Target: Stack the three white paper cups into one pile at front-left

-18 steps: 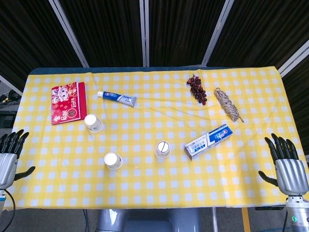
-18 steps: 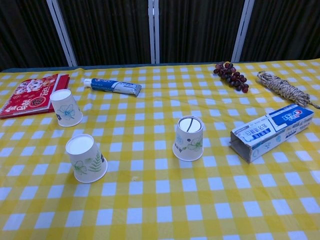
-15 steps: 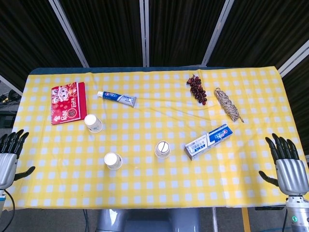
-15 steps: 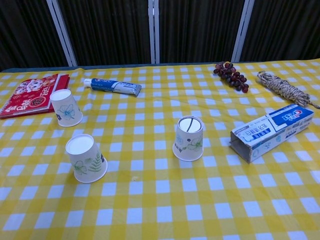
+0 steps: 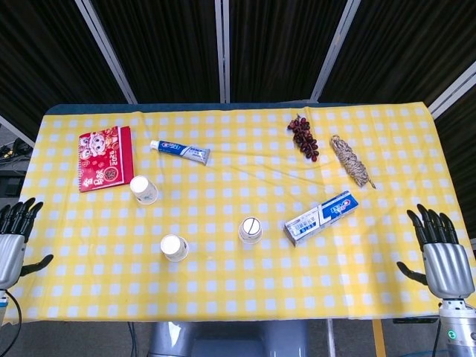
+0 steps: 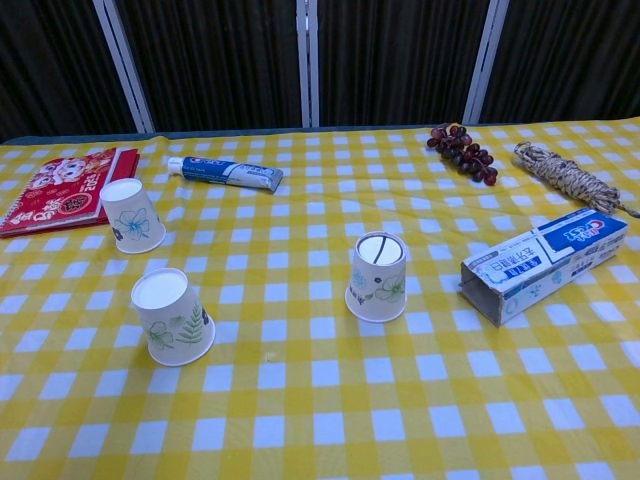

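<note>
Barely a twitch since the earlier frame: both hands have stayed in place at the frame edges, and nothing on the table [image 5: 223, 294] has shifted. The left hand [image 5: 13, 242] sits at the lower left, off the cloth's edge, fingers [image 5: 22, 212] spread wide and pointing up, holding nothing. The right hand [image 5: 442, 256] mirrors it at the lower right, fingers fanned apart, empty. All three paper cups stand upside down and well apart: one [image 6: 131, 215] beside the red booklet [image 6: 60, 185], one [image 6: 172, 317] at lower left, one [image 6: 377, 277] mid-frame, left of the toothpaste box [image 6: 545, 262].
</note>
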Robot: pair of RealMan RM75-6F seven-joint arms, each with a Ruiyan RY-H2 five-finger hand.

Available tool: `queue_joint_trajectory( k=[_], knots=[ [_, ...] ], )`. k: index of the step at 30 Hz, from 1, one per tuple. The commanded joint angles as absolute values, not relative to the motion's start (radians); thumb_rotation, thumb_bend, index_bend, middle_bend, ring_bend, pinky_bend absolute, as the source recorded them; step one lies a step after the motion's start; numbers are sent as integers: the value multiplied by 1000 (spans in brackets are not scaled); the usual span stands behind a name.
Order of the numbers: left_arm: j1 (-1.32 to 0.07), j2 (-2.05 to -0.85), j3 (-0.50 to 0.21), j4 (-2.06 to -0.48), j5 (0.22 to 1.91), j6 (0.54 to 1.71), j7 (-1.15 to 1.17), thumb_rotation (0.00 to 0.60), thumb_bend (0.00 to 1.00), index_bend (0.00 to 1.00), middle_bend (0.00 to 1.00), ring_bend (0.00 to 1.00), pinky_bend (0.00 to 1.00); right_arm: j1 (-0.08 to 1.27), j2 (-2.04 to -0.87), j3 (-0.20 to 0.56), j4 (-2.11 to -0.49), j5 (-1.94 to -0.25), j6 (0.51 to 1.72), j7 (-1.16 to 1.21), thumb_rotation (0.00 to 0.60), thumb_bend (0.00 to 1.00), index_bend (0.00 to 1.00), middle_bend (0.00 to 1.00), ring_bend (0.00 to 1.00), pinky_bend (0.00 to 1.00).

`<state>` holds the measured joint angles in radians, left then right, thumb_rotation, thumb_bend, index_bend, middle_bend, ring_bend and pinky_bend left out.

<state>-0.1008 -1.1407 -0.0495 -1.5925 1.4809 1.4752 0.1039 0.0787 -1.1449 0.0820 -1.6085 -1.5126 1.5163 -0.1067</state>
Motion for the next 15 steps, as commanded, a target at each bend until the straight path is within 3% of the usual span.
queue_joint_trajectory(
  k=[1, 9, 15],
  knots=[
    [-113, -1139, -59, -1596, 1474, 1463, 102, 600, 71, 0, 0, 0, 0, 80, -1145, 84, -1606, -1508, 1513, -102, 600, 9, 20, 0, 0, 0],
    [-210, -1102, -124, -1600, 1451, 1365, 107, 600, 70, 19, 0, 0, 34, 82, -1142, 87, -1602, -1500, 1506, -88, 600, 9, 40, 0, 0, 0],
    [-338, -1067, -178, -1583, 1423, 1207, 131, 600, 85, 193, 0, 25, 106, 81, -1139, 86, -1603, -1503, 1509, -76, 600, 8, 57, 0, 0, 0]
  ],
)
